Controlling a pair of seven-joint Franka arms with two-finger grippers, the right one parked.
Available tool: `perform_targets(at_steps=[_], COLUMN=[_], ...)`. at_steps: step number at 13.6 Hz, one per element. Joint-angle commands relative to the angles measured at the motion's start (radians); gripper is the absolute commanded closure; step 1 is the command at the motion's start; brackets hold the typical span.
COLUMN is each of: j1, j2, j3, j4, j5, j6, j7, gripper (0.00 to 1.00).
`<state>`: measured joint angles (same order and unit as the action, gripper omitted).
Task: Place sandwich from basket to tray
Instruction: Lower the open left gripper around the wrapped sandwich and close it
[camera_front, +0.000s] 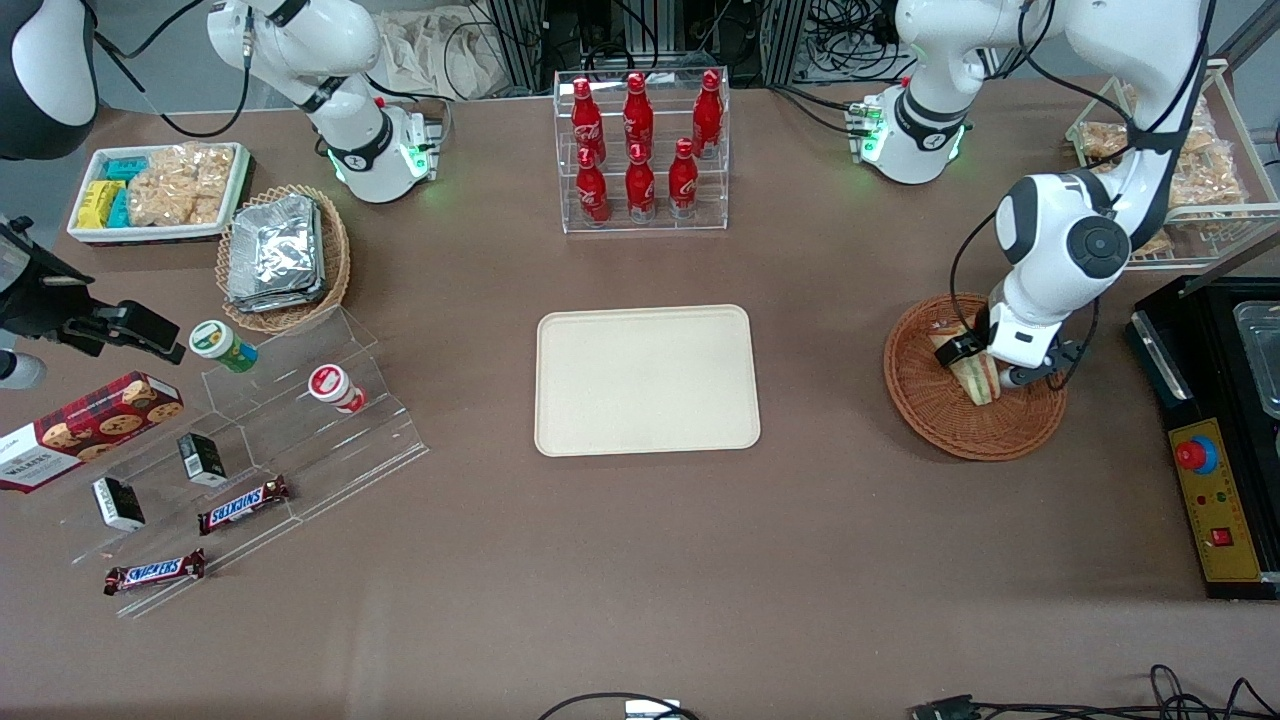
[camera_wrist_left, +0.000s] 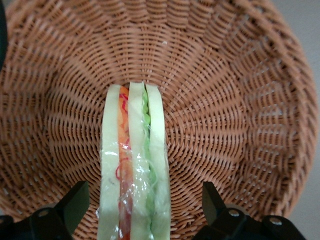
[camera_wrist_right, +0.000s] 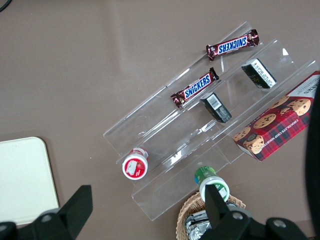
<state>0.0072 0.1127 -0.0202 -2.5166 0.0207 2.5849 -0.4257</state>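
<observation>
- sandwich (camera_wrist_left: 134, 165) lies in the basket (camera_front: 935, 420), a wrapped wedge of white bread with an orange-red layer and a green layer showing along its cut edge.
- in the front view the sandwich (camera_front: 975, 378) sits near the basket's middle, partly covered by the arm's wrist.
- gripper (camera_front: 985, 368) is down inside the basket, right over the sandwich.
- gripper (camera_wrist_left: 142, 210) has its fingers spread apart, one finger (camera_wrist_left: 75, 202) on each side of the wedge, with a gap of wicker showing between each finger and the bread; neither touches it.
- basket (camera_wrist_left: 240, 100) is reddish-brown wicker and holds only the sandwich.
- basket stands toward the working arm's end of the table, well apart from the tray (camera_front: 646, 380).
- tray is cream, flat, with nothing on it, at the middle of the table.
- rack of red bottles (camera_front: 640, 150) stands farther from the front camera than the tray.
- tan basket of foil packets (camera_front: 282, 255) sits toward the parked arm's end, farther from the front camera than the tray.
- clear stepped stand (camera_front: 300, 440) is toward the parked arm's end from the tray, with two snickers bars (camera_front: 243, 505), two small cups and two dark boxes.
- cookie box (camera_front: 85, 425) lies just beside that stand.
</observation>
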Motion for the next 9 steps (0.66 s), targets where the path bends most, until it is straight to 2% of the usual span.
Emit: perform_targets(at_steps=[1,3,5,9], j1=[-0.006,-0.004,-0.004,-0.004], j2=[0.007,0.007,0.007,-0.008], j3=[0.0,0.0,0.0,0.0], j4=[-0.007,-0.008,-0.008,-0.01], j5=[0.004,0.004,0.004,0.004], j6=[0.023,0.023,0.021,0.011], j7=[-0.018,-0.016,-0.016,-0.01], gripper=[0.13,0.44,0.63,0.89])
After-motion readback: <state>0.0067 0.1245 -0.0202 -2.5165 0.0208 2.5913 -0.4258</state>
